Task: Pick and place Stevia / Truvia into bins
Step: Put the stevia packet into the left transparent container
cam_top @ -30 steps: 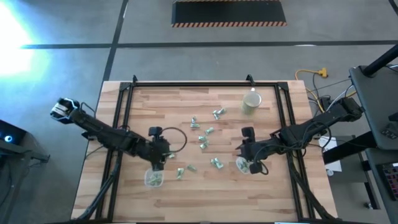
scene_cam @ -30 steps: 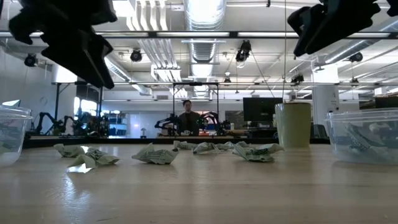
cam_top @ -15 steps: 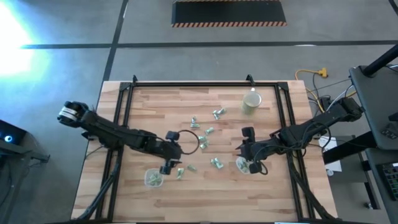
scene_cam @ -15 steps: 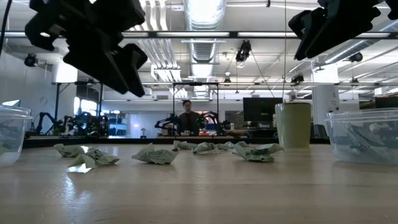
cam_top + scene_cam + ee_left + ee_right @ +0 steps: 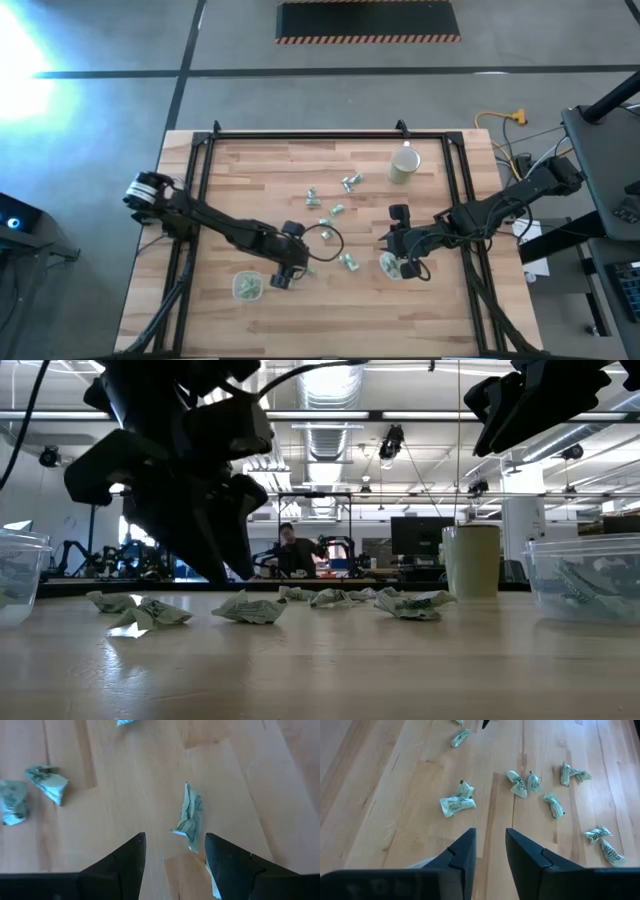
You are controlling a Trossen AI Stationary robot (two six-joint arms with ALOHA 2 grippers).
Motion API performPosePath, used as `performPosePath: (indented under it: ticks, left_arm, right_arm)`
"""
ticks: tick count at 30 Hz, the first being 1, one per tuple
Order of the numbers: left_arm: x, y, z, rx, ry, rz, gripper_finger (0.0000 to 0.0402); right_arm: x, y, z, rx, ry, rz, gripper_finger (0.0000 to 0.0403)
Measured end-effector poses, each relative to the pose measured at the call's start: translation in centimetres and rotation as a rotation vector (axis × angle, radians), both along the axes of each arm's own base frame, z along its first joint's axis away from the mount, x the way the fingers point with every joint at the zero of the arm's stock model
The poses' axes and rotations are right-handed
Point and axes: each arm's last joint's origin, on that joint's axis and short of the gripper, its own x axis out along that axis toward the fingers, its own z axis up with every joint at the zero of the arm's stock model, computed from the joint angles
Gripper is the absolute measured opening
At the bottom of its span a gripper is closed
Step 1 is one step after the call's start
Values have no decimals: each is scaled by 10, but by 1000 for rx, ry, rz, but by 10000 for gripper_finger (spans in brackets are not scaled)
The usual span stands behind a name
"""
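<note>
Several crumpled green-and-white sachets (image 5: 327,222) lie loose about the middle of the table. My left gripper (image 5: 287,274) is open and low, just right of the left clear bin (image 5: 247,287). In the left wrist view, its fingers (image 5: 175,851) stand on either side of one sachet (image 5: 189,817) that lies flat on the wood, untouched. My right gripper (image 5: 405,262) hangs open and empty above the right clear bin (image 5: 391,265), high over the table in the low view (image 5: 530,400). Both bins (image 5: 585,575) hold sachets.
A beige cup (image 5: 403,166) stands near the far right of the wooden top. Black frame rails (image 5: 200,170) run along the left, right and far sides. More sachets (image 5: 456,803) lie between the two bins. Bare wood lies along the near edge (image 5: 330,320).
My left gripper has swung from above the left bin toward the table's right and come down low over the sachets just right of that bin. The right arm has kept still.
</note>
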Motion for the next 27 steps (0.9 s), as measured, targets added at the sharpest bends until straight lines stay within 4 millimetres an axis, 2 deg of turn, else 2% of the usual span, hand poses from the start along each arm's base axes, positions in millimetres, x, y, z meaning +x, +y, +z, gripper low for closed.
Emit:
performPosePath:
  ticks: [11, 19, 27]
  left_arm:
    - [14, -5, -16, -35, 19, -24, 187]
    - [14, -5, -23, -34, 38, -21, 184]
    - [14, -4, -23, -33, 39, -19, 118]
  right_arm:
    - [0, 0, -1, -1, 4, 1, 88]
    - [-1, 0, -4, -1, 12, -2, 83]
    - [-1, -1, -4, 0, 14, -4, 86]
